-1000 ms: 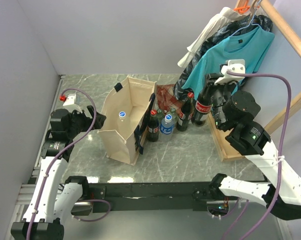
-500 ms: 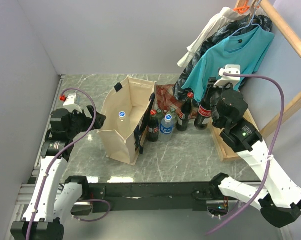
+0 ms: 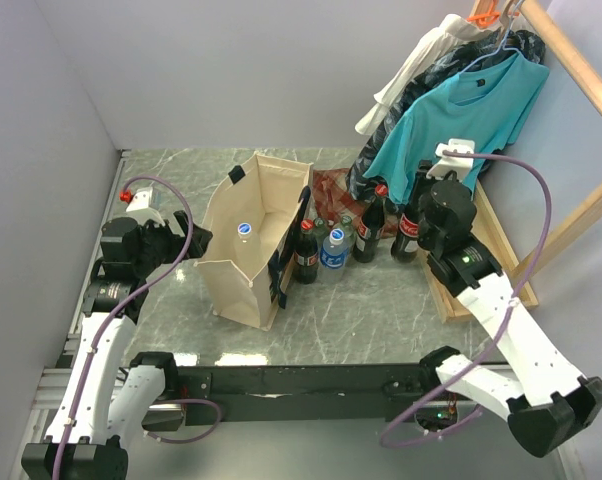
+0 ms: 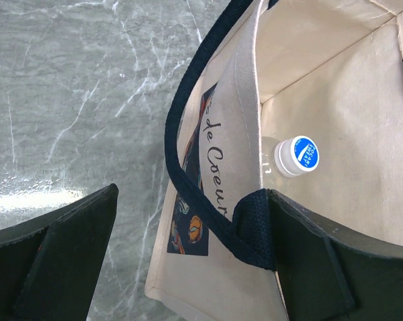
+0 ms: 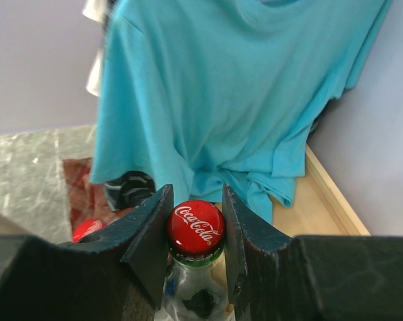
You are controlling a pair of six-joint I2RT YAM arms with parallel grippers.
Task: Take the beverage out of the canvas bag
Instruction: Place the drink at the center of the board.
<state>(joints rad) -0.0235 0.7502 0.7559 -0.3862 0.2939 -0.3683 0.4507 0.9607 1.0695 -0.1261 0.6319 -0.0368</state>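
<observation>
While the bag [image 3: 243, 262] stands upright and open-mouthed on the tabletop [image 3: 381, 310], left of centre, one water bottle [image 3: 244, 229] stands inside it against the left wall. Only the blue cap and clear shoulder show.

Bag condition: boxy, beige canvas, navy strap handles. The left outer face carries a dark print with script lettering, readable in the left wrist view [image 4: 208, 200]. The walls hold their shape and rise well above the cap [image 4: 302, 152]. One navy strap loops down over the printed face.

Left tool [image 3: 196, 238]: released, jaws spread wide. It straddles the bag's left wall [image 4: 193, 194], one finger [image 4: 67, 227] over bare tabletop, the other [image 4: 322, 247] over the bag's interior. The strap lies against that second finger. It grips nothing.

Right tool [image 3: 418, 215]: clenched on a cola bottle [image 3: 408, 225] just below its red cap [image 5: 195, 226]. That bottle is upright at the right end of a row of bottles [image 3: 331, 248], well away from the bag's right wall. Whether its base rests on the tabletop cannot be told.

A teal shirt [image 3: 461, 110] hangs behind the right tool.
</observation>
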